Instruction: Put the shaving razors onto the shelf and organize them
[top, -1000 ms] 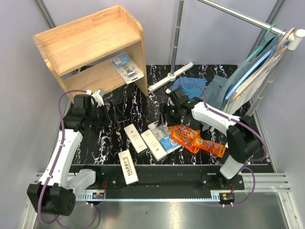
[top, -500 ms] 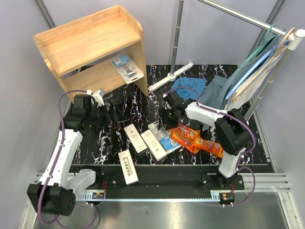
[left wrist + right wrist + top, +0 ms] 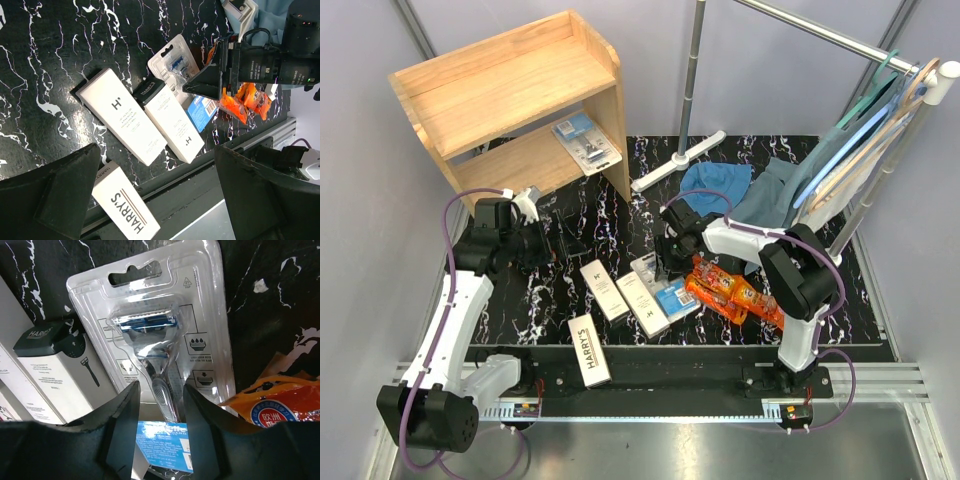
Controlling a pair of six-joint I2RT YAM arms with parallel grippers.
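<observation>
Beside a white Harry's box (image 3: 45, 370), a clear-and-blue blister-pack razor (image 3: 150, 315) lies flat on the black table. My right gripper (image 3: 160, 410) is down over it, open, one finger on each side of the razor handle's bulge. From above, that gripper (image 3: 667, 262) is at the pack (image 3: 655, 275), with shiny orange packs (image 3: 730, 292) just to its right. Three Harry's boxes (image 3: 604, 290) (image 3: 642, 303) (image 3: 588, 350) lie to its left. The wooden shelf (image 3: 510, 90) holds one blister pack (image 3: 586, 143) on its lower level. My left gripper (image 3: 560, 243) hovers wide open and empty.
A metal clothes rack's base (image 3: 678, 160) and pole stand behind the razors. Blue cloths (image 3: 715, 185) lie on the table beside it, and more hang on hangers (image 3: 880, 120) at the right. A metal rail (image 3: 670, 375) runs along the near table edge.
My right gripper has moved down over the blister pack, and its jaws have narrowed around the handle bulge. The left arm has not moved.
</observation>
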